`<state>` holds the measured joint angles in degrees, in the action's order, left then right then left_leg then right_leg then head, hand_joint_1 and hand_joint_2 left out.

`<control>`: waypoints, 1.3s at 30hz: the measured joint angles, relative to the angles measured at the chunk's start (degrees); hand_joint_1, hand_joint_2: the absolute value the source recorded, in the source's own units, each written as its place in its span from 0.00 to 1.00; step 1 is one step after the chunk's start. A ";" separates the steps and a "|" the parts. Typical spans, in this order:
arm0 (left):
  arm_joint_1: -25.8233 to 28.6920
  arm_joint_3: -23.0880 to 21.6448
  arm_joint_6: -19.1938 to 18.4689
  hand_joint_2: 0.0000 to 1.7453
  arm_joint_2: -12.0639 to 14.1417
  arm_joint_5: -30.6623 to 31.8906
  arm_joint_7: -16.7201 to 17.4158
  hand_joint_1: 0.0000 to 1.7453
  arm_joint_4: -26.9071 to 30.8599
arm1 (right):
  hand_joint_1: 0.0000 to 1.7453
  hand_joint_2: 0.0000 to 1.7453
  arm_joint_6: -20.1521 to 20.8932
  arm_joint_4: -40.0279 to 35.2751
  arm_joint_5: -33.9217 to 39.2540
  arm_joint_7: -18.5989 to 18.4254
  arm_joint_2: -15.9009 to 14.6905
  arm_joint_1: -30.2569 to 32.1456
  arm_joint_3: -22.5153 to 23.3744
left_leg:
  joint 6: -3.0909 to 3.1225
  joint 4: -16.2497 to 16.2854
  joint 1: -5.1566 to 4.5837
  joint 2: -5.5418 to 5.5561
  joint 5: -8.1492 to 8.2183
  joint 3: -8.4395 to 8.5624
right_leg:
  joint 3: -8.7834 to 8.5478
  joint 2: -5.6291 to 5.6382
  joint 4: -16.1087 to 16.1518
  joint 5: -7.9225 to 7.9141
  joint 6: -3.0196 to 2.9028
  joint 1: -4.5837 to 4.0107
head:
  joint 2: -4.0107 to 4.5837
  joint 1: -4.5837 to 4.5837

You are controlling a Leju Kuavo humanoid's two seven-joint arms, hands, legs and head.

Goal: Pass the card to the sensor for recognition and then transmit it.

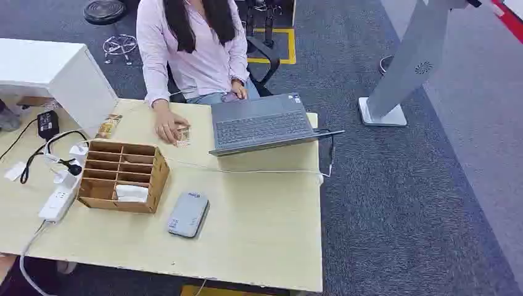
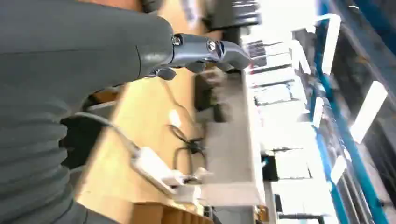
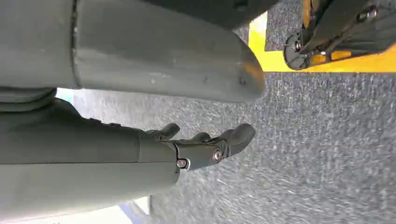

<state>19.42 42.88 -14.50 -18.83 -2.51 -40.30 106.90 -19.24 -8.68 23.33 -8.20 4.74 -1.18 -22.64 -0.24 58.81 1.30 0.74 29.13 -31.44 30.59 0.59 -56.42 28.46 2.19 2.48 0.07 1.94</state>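
Card (image 1: 182, 136) flat, seemingly glossy, under person's hand (image 1: 168, 129), pale wooden table (image 1: 265, 228)

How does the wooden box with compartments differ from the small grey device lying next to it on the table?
The wooden box is brown, open-topped and split into slots; the grey device is a closed, flat, rounded slab. The wooden box is bigger and taller than the grey device. Both rest on the table.

The bare tabletop (image 1: 265, 209) at lower centre and lower right of the head view leaves open room around the grey sensor (image 1: 188, 214). To its left the wooden organizer (image 1: 123, 176) and a power strip (image 1: 58, 200) crowd the way. Above, the open laptop (image 1: 262, 123) and a person's hand (image 1: 169, 129), resting on a card (image 1: 182, 137), block the far edge.
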 joint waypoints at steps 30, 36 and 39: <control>-57.73 -44.84 46.39 1.00 25.70 77.94 34.23 0.00 -55.06 | 0.00 0.00 9.47 0.15 -12.48 1.18 -0.26 -2.42 -17.05 | -0.08 0.04 0.00 -0.09 -0.95 -0.63 | 0.73 0.17 -0.04 -0.89 -0.12 -0.01 | 0.00 -0.13; -59.34 -45.81 46.46 1.00 25.48 78.44 34.23 0.00 -58.07 | 0.00 0.00 9.77 0.13 -12.48 1.20 -0.20 -2.47 -18.19 | -0.08 0.04 0.00 -0.09 -0.96 -0.63 | 0.73 0.17 -0.04 -0.89 -0.12 -0.01 | 0.00 -0.11; -59.52 -45.89 46.48 1.00 25.46 78.44 34.23 0.00 -58.77 | 0.00 0.00 9.79 0.13 -12.48 1.20 -0.20 -2.47 -18.28 | -0.08 0.04 0.00 -0.09 -0.96 -0.63 | 0.73 0.18 -0.04 -0.90 -0.12 -0.01 | 0.00 -0.13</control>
<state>-40.10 -3.02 31.98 6.62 75.93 -6.08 48.13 -9.44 -8.55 10.84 -6.99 4.55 -3.65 -40.92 -0.32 58.85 1.31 0.65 28.17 -32.07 31.32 0.77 -56.47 27.56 2.07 2.47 0.07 1.81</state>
